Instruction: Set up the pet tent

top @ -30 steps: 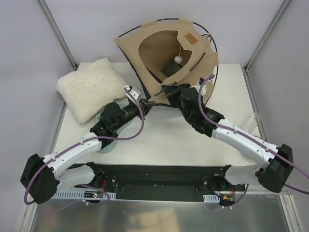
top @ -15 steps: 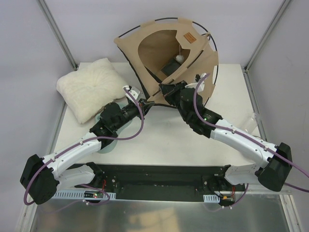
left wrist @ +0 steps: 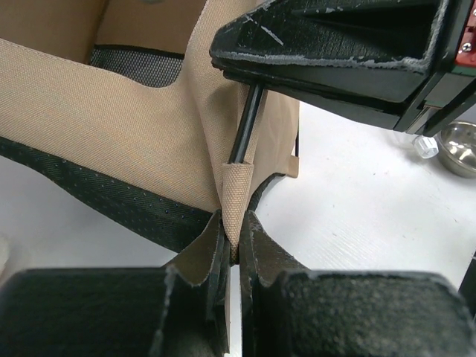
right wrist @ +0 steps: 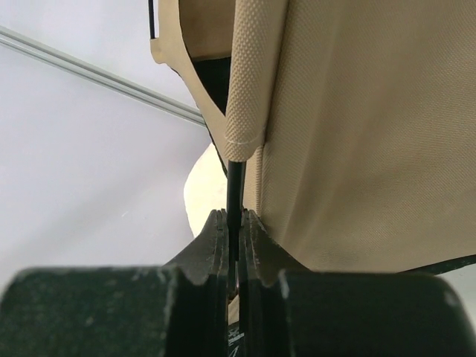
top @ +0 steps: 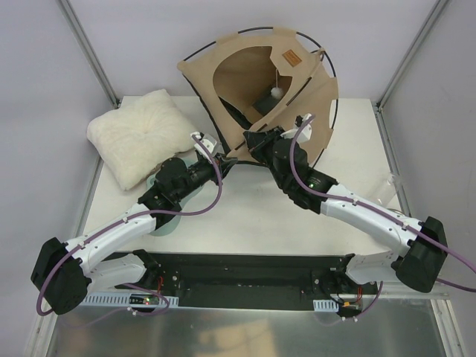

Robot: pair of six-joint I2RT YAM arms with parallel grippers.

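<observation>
White desk [top: 245,216] fills the space between grey walls, and your pet tent [top: 253,74] stands at its far middle, tilted, with its round opening facing up and toward the arms. A thin black pole [top: 329,82] arcs over the tan fabric along the tent's right side. Inside the opening you can see the white ball [top: 277,93] hanging on its string, and the small brown label patch [top: 291,61] sits just above it on the outer fabric.

At the tent's near corner, your left fingers [left wrist: 253,253] are clenched on the bottom end of a tan fabric sleeve [left wrist: 236,197]. A black pole [left wrist: 244,123] enters that sleeve from above. Your right fingers [right wrist: 251,238] are clamped on this pole [right wrist: 236,193] just outside the sleeve mouth [right wrist: 249,111]. From above, the two sets of fingers meet nearly tip to tip at that corner.

A white fluffy cushion [top: 141,134] lies on the desk's far left, beside the tent and apart from it. The left wrist view also shows a small metal bowl [left wrist: 457,147] on the desk.
</observation>
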